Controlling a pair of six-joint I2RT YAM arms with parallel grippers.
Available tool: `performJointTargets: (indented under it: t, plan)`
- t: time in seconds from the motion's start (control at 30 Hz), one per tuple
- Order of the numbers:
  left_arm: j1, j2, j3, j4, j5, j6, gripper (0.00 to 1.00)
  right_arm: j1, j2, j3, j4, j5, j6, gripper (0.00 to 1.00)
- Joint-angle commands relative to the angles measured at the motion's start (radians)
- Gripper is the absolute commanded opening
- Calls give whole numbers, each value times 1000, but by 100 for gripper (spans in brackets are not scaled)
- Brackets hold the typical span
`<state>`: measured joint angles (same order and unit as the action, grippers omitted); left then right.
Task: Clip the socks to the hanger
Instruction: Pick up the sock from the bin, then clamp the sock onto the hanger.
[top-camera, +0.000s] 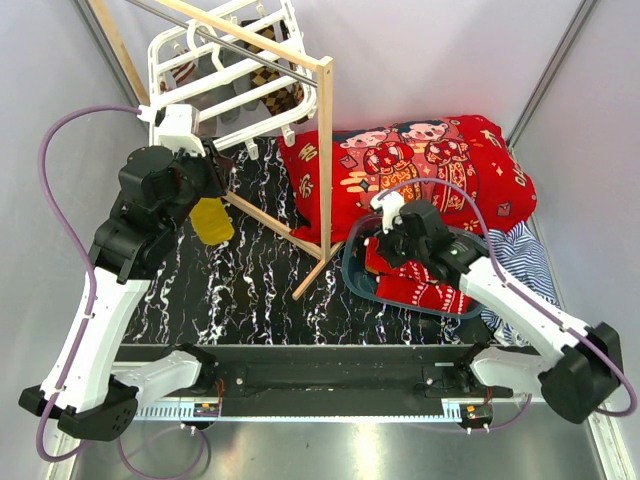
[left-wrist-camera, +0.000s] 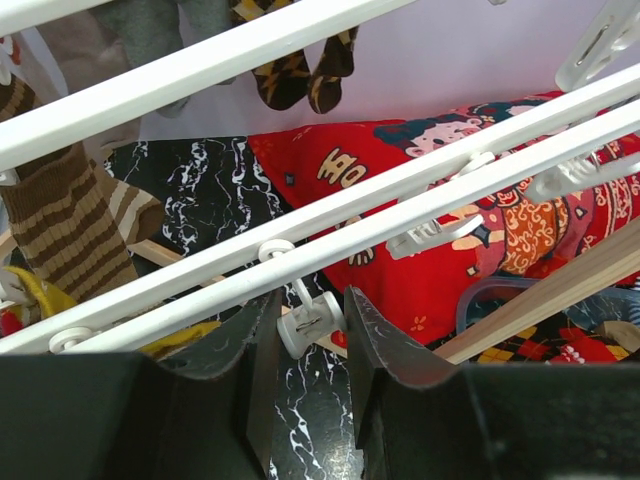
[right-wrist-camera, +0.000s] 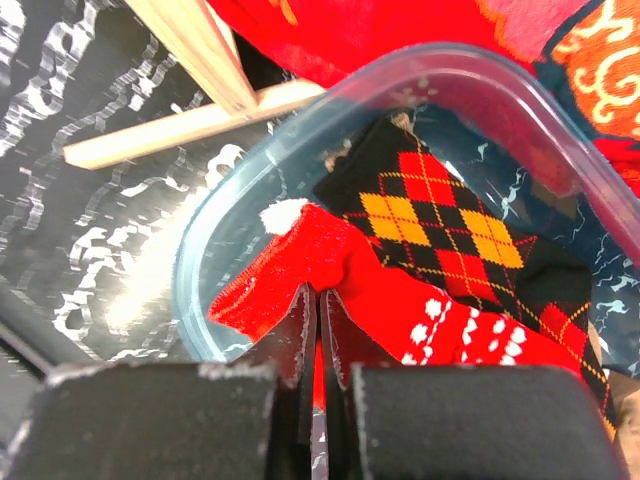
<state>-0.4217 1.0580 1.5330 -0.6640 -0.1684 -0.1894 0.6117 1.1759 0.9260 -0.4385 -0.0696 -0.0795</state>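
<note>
Right gripper (right-wrist-camera: 318, 305): jaws pinched together on fold of soft red knit sock (right-wrist-camera: 300, 260), inside rounded translucent blue tub (right-wrist-camera: 200, 250). Diamond-patterned argyle sock (right-wrist-camera: 440, 210) lies just beyond tips.
Left gripper (left-wrist-camera: 312, 300): jaws clamped on small white plastic clip (left-wrist-camera: 308, 328), which dangles from smooth bars of hanger (left-wrist-camera: 400, 215) just beyond tips.

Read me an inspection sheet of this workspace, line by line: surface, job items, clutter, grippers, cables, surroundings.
surface: black marbled table.
job's things: white hanger on a wooden rack, striped sock and diamond sock hanging from it; yellow sock near the left gripper; red sock and argyle sock in a clear tub.
clutter: red blanket behind the tub; striped cloth at the right edge.
grippers: left gripper closed on a hanger clip; right gripper shut on the red sock.
cables: purple cables loop from both arms.
surroundings: grey walls; nothing else seen.
</note>
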Motion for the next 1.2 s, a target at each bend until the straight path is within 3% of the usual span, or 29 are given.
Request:
performJointTargets:
  t: [0.0, 0.2, 0.5, 0.7, 1.17]
  plan:
    - [0, 7, 30, -2, 86, -21, 0, 0, -77, 72, 12, -74, 75, 0]
    - [0, 5, 24, 15, 112, -39, 0, 14, -105, 161, 130, -208, 173, 0]
    - [0, -4, 13, 27, 122, -45, 0, 209, -10, 306, 352, -156, 184, 0]
    - [0, -26, 10, 29, 127, -48, 0, 281, 122, 384, 544, -145, 190, 0]
    - [0, -52, 10, 23, 125, -42, 0, 313, 442, 628, 670, -85, 8, 0]
